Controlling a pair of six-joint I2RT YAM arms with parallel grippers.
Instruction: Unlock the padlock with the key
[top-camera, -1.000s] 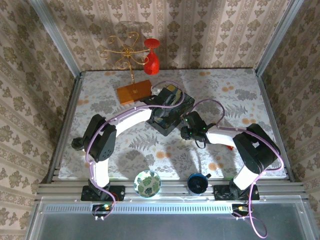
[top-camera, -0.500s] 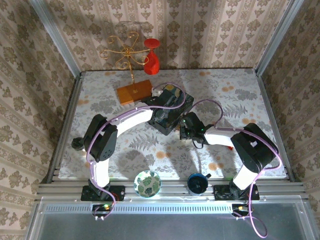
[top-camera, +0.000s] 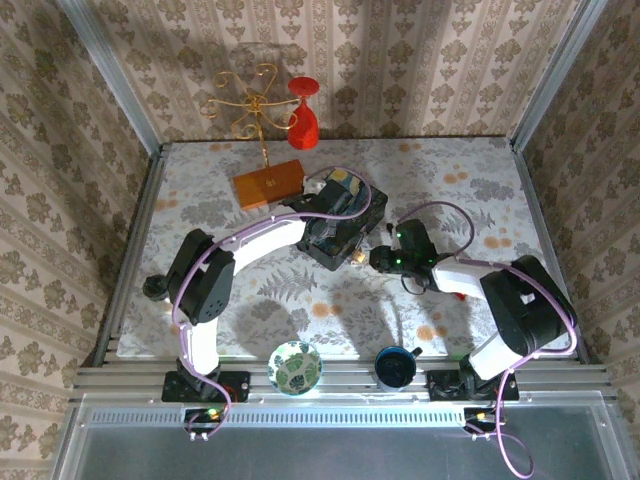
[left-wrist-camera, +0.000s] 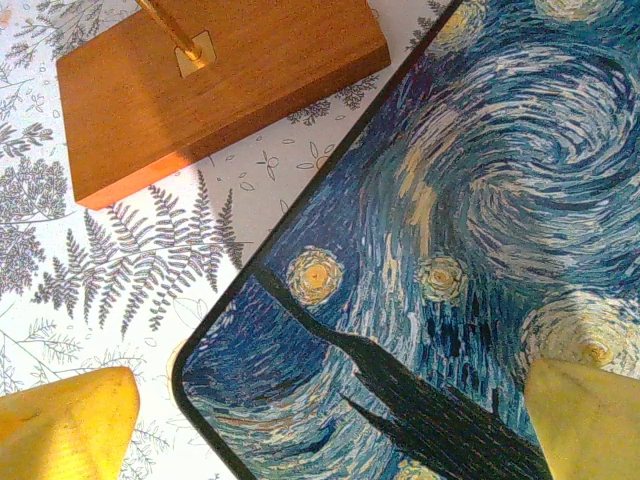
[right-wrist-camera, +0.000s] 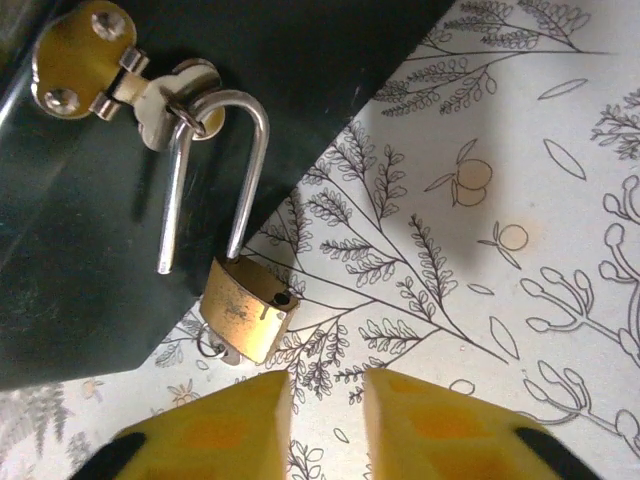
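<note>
**Padlock** (right-wrist-camera: 243, 312). Small brass body with a steel shackle. It hangs by the shackle from the hasp (right-wrist-camera: 150, 85) on the dark side wall of the painted box (top-camera: 345, 212), with the body low at the box's foot, over the fern-print table (right-wrist-camera: 520, 150).
- Condition: one shackle leg stands free of the body, so I take it as unlocked.
- A small ring (right-wrist-camera: 212, 350) shows under the body. It may be the key, but it is too small to be sure.
- Left to do, as I judge it: little, perhaps unhooking the shackle from the hasp.

**Right gripper** (right-wrist-camera: 326, 415). Just short of the padlock, jaws narrow with nothing between them.

**Left gripper** (left-wrist-camera: 320, 430). Jaws wide over a corner of the box lid, gripping nothing.

**Room.**
- The box wall hems in the padlock on one side, and bare table lies open on the other.
- The wooden stand base (left-wrist-camera: 200, 90) sits near the box corner, not touching it.
- The bowl (top-camera: 295, 366) and cup (top-camera: 397, 366) are well apart at the near edge.
</note>
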